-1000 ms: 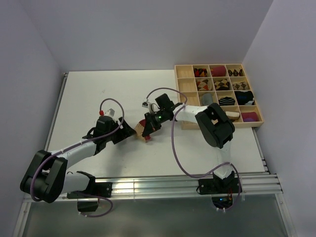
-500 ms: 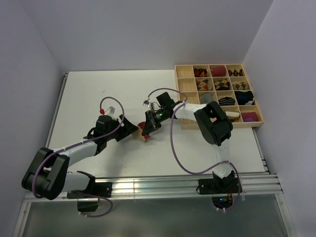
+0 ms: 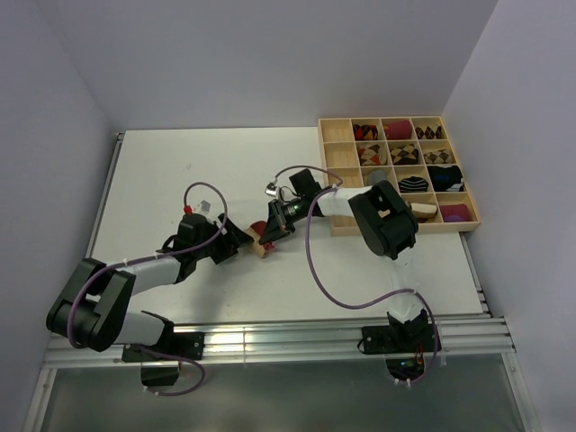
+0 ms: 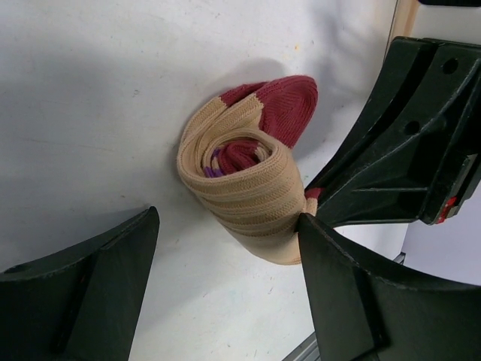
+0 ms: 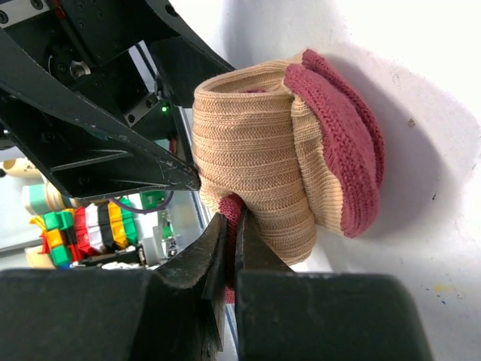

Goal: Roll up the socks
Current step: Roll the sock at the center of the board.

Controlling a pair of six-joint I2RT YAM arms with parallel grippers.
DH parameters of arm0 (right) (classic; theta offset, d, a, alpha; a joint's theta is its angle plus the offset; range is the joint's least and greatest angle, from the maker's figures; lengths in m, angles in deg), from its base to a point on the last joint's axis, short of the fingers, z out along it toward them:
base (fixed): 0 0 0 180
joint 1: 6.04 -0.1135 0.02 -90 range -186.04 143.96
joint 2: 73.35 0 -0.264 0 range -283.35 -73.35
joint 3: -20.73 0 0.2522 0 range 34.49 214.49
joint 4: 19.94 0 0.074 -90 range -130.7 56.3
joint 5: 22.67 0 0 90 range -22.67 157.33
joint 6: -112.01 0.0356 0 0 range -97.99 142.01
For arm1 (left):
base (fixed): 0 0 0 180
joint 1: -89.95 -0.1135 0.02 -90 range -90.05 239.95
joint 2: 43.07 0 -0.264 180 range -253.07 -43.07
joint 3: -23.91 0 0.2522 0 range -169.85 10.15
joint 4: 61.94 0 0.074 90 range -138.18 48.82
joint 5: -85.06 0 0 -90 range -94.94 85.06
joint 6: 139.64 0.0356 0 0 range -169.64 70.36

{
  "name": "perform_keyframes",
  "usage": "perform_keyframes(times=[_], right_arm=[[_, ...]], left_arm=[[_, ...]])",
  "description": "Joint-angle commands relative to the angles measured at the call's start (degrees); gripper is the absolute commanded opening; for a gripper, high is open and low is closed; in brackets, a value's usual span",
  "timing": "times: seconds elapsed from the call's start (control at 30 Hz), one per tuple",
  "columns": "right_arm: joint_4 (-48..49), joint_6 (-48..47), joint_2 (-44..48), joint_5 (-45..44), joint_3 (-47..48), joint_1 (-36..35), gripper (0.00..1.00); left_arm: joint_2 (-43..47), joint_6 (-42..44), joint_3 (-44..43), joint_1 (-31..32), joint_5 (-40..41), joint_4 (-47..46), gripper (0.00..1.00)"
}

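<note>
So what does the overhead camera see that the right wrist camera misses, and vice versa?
Only overhead: both whole arms, and the wooden tray of sock bundles at the table's right. Only the right wrist: the right fingers pinched shut on a dark-red bit at the roll's edge, plus the ribbed knit up close. Both: the rolled beige sock lying on the white table, with the left fingers close beside it.
</note>
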Motion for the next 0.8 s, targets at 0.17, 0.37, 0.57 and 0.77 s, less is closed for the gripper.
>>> perform_keyframes(times=[0.17,0.37,0.57,0.77], right_arm=[[2.49,0.89,-2.73,-1.54,0.56,0.81,0.00],[2.67,0.98,-2.73,-2.42,0.38,0.81,0.00],[2.93,-0.77,-0.62,-5.05,-0.67,0.73,0.00],[4.34,-4.28,7.72,-12.51,-5.06,0.03,0.23]], left_arm=[[-2.13,-4.24,0.44,0.15,2.20,-8.78,0.79],[-7.58,-5.38,-0.70,0.15,1.49,-9.76,0.72],[-9.70,-4.86,-1.93,0.24,3.24,-2.85,0.49],[-8.47,-0.20,-8.08,0.42,7.72,11.58,0.22]])
